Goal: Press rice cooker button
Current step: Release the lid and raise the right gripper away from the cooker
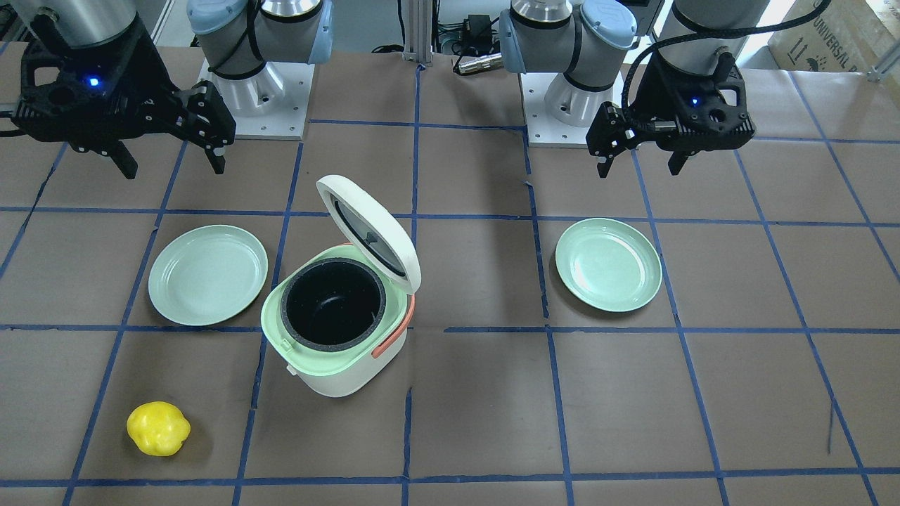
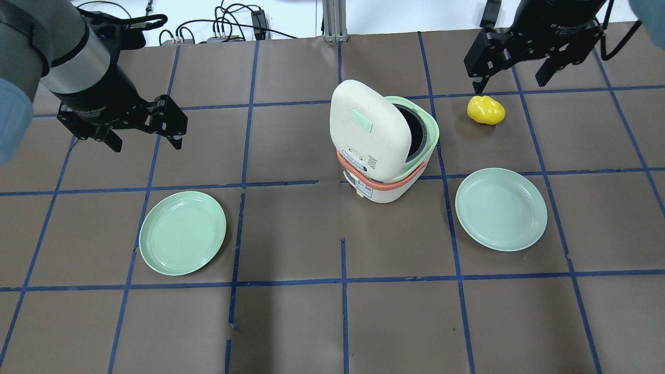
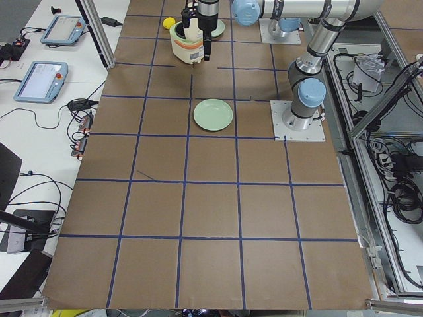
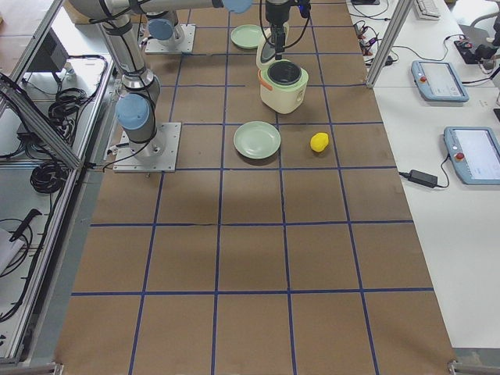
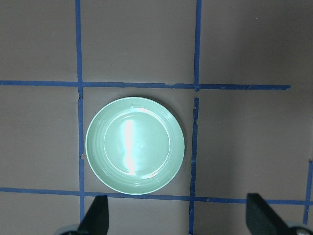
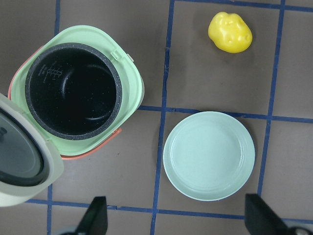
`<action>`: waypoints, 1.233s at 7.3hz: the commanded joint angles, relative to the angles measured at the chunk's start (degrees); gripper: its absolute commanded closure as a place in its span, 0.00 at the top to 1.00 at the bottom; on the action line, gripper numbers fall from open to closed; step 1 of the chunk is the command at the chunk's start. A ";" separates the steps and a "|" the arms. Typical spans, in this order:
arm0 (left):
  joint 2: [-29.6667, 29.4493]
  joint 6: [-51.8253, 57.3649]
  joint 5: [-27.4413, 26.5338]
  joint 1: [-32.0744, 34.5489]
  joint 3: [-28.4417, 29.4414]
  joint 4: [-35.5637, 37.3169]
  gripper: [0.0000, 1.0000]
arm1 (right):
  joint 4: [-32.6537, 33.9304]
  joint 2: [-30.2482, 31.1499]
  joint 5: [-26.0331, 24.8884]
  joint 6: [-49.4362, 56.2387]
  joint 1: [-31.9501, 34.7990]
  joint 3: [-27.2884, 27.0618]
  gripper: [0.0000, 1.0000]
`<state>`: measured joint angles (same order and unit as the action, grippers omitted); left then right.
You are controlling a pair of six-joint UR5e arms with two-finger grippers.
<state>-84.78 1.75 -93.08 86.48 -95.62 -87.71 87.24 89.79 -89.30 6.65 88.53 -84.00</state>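
Note:
The rice cooker (image 1: 337, 351) stands mid-table with its cream lid (image 1: 369, 232) tipped open, so the black inner pot (image 1: 334, 303), mint rim and salmon handle show. It also shows in the overhead view (image 2: 384, 156) and the right wrist view (image 6: 73, 93). A small latch tab (image 6: 117, 55) sticks out from the rim. My left gripper (image 1: 640, 169) (image 2: 146, 145) hangs open and empty above the table, well to the cooker's side. My right gripper (image 1: 174, 170) (image 2: 508, 85) hangs open and empty on the other side, also apart from the cooker.
A pale-green plate (image 2: 182, 232) lies below my left gripper, also in the left wrist view (image 5: 135, 145). A second plate (image 2: 501, 209) (image 6: 209, 155) lies on the right side. A yellow toy fruit (image 2: 486, 110) (image 6: 230, 32) lies beyond that plate.

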 commanded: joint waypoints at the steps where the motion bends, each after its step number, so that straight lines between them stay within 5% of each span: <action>1: -0.03 0.01 0.00 0.00 0.00 0.00 1.00 | 0.90 1.09 0.35 0.03 -0.02 -3.09 0.99; 9: -0.03 0.01 0.00 0.00 0.00 0.00 1.00 | 3.29 1.09 0.53 -0.06 -0.02 -5.91 0.99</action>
<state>-84.81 1.76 -93.08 86.48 -95.63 -87.71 90.59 90.87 -88.67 6.60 88.51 -89.83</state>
